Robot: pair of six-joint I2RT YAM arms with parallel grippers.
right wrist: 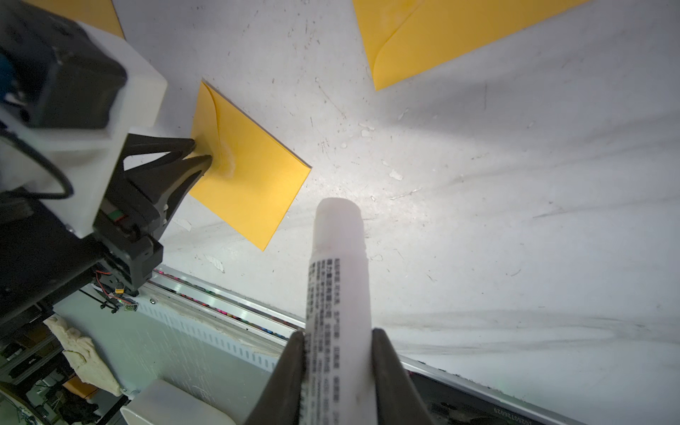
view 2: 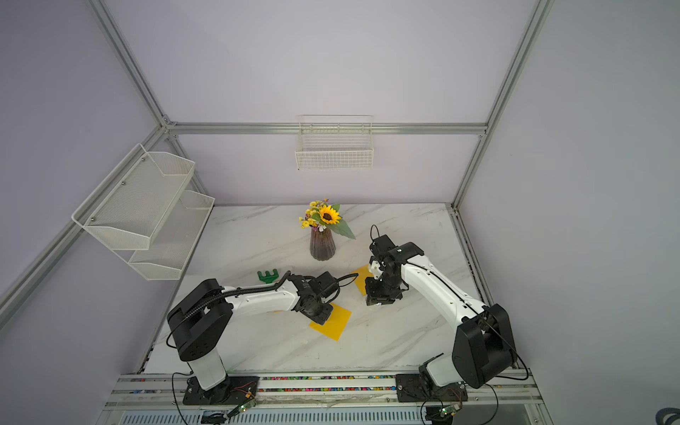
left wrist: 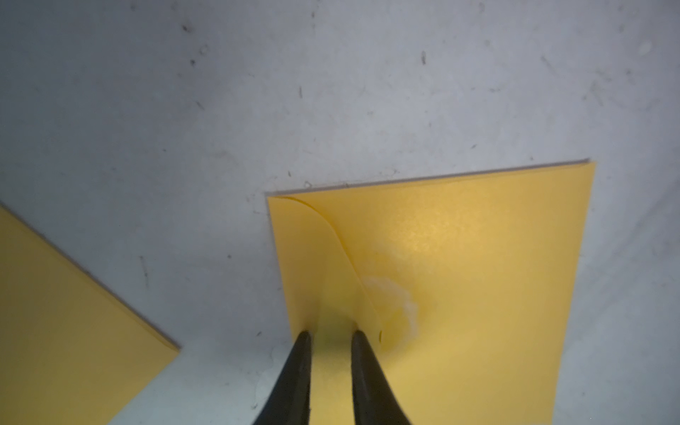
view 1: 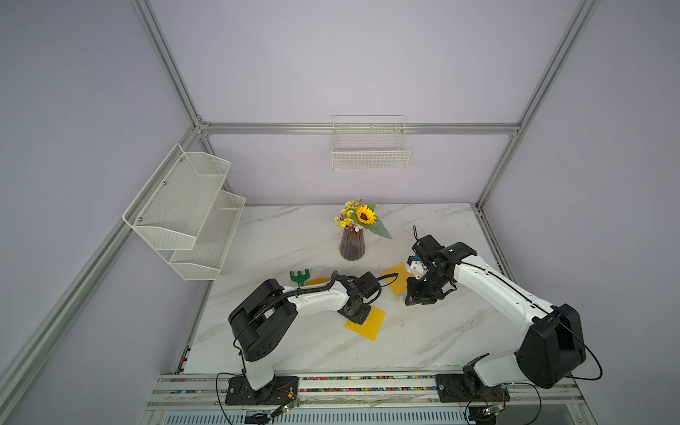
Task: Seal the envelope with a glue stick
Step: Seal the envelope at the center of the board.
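Glue stick [right wrist: 338, 257] gripped by right claw [right wrist: 338, 333]; left claw [left wrist: 332, 333] presses envelope [left wrist: 478, 294]

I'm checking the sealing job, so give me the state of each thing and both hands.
near envelope: flat, flap folded down, white glue smear by flap tip
glue stick: gripped, cap seemingly on
left hand: fingers slightly apart, tips pressing the flap
right hand: shut on the glue stick
far envelope: flat, flap down
third envelope: mostly hidden, state unclear
rake: lying flat
vase: upright
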